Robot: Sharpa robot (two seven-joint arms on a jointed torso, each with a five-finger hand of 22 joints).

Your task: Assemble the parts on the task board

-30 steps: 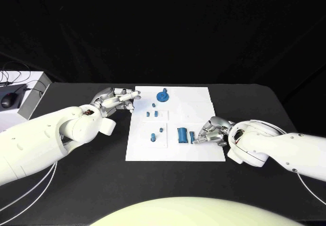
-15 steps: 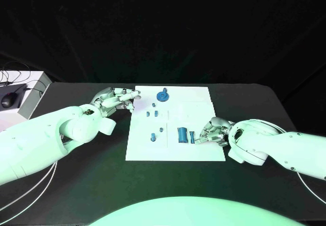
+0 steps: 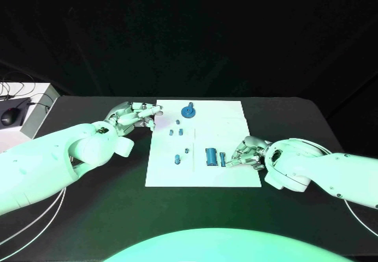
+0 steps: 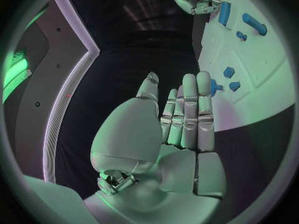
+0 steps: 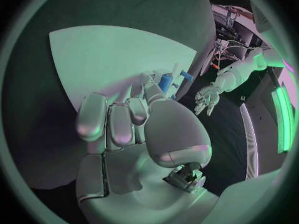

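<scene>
I see the white task board (image 3: pixel 203 177) lying in the middle of the black table (image 3: pixel 94 218) in the head view; my left hand (image 3: pixel 135 115) sits just off the board's upper left corner, over the table, fingers straight and side by side with nothing in them, which the left wrist view (image 4: pixel 181 119) confirms. My right hand (image 3: pixel 246 153) is at the board's right edge, right of centre in the frame, fingers bent down toward a thin blue pin (image 3: pixel 224 159); its fingertips (image 5: pixel 149 79) come down right at the blue parts on the board, but I cannot tell whether they grip the pin or only touch it. Just left of the pin lies a larger blue cylinder (image 3: pixel 211 156); further left on the board a short blue peg (image 3: pixel 177 159) and a smaller blue piece (image 3: pixel 187 149); above those, two small blue blocks (image 3: pixel 176 131) side by side; near the board's top edge stands a round blue gear (image 3: pixel 189 111). At the frame's left edge a white box (image 3: pixel 35 103) sits with a black mouse (image 3: pixel 10 115).
</scene>
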